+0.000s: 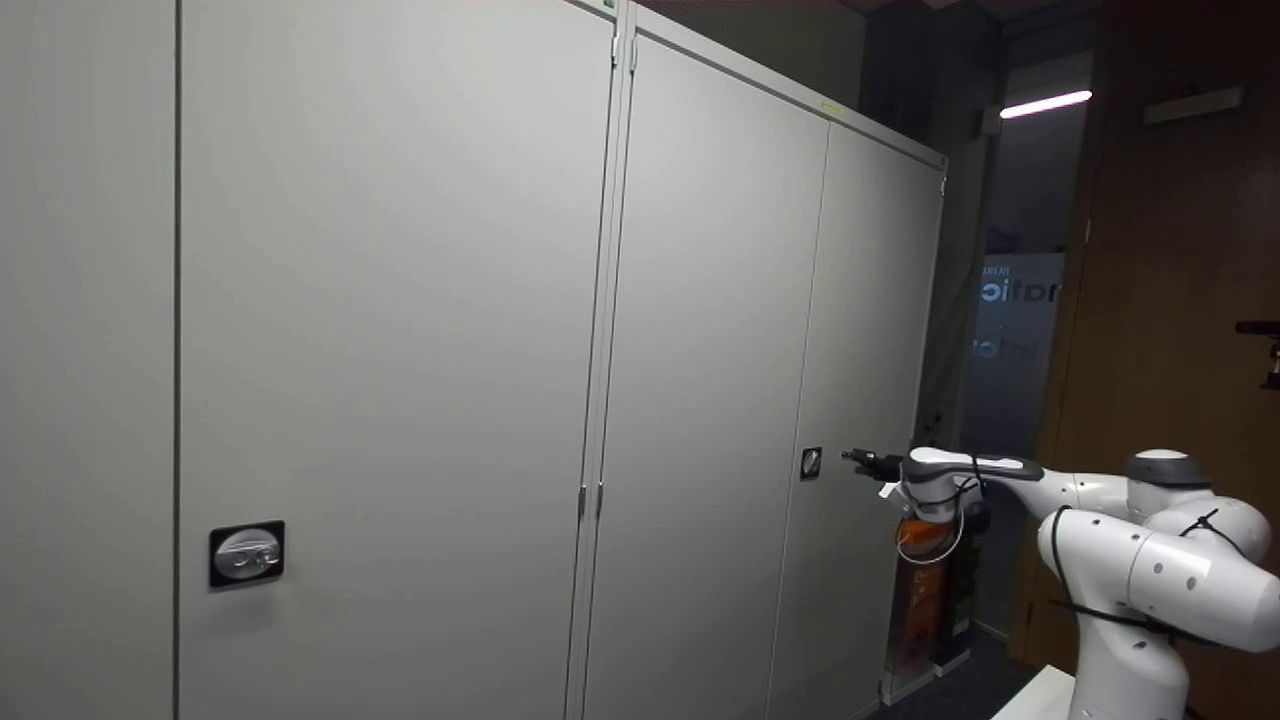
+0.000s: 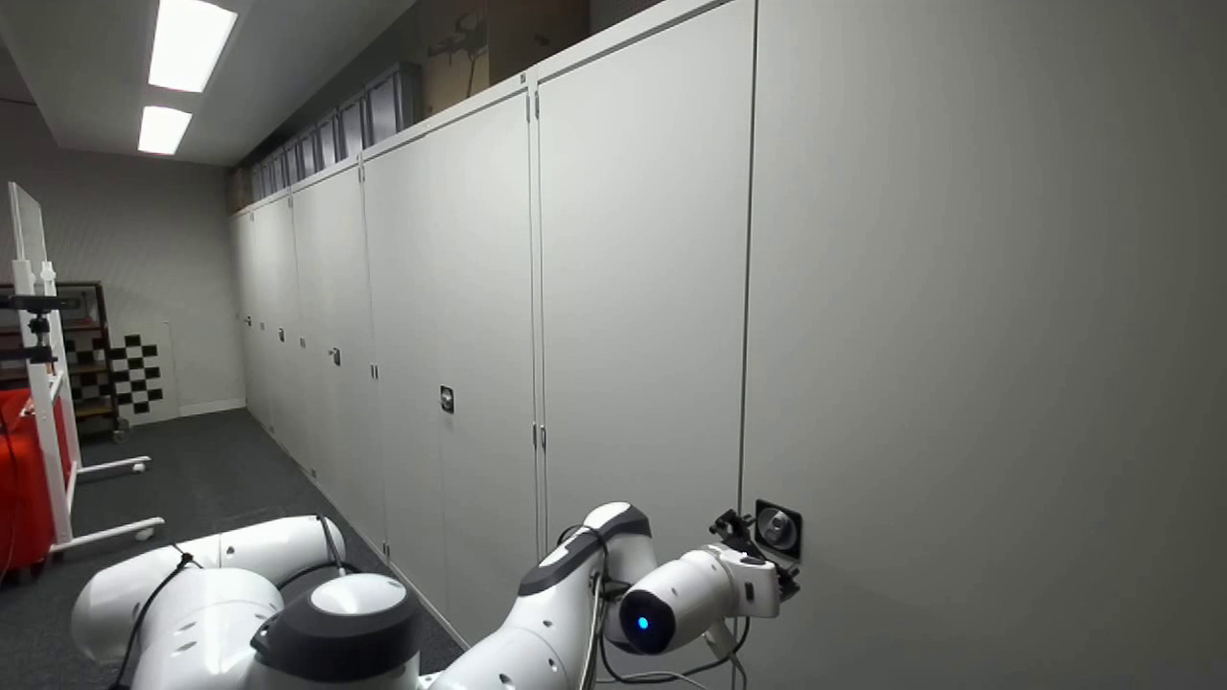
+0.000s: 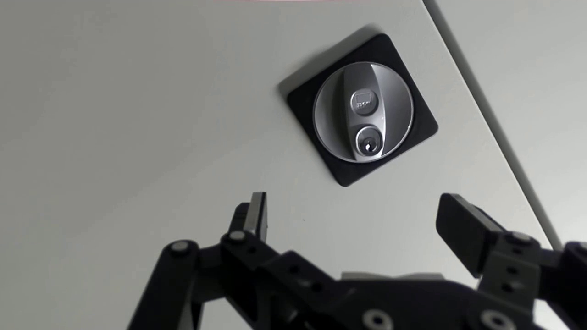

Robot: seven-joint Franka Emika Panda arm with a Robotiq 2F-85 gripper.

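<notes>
A round silver knob [image 3: 363, 114] with a keyhole in its lower part is set in a black square plate [image 3: 306, 98] on a grey cabinet door [image 3: 137, 137]. My gripper [image 3: 353, 196] stands open in the wrist view, below the plate, with nothing between its fingers. The right finger [image 3: 461, 229] appears nearer the door's edge. In an exterior view the gripper [image 1: 853, 462] points at the cabinet, a short way from the knob [image 1: 811, 463]. In an exterior view the gripper [image 2: 757, 554] partly overlaps the plate beside the knob [image 2: 777, 527]; contact cannot be judged there.
A gap [image 3: 495, 123] separates this door from its neighbour. More tall cabinets [image 2: 412, 287] run along the wall, with another knob [image 1: 247, 555] on one. Grey boxes [image 2: 383, 105] stand on top. A white wheeled frame [image 2: 48, 412] and red object [image 2: 21, 479] are across the aisle.
</notes>
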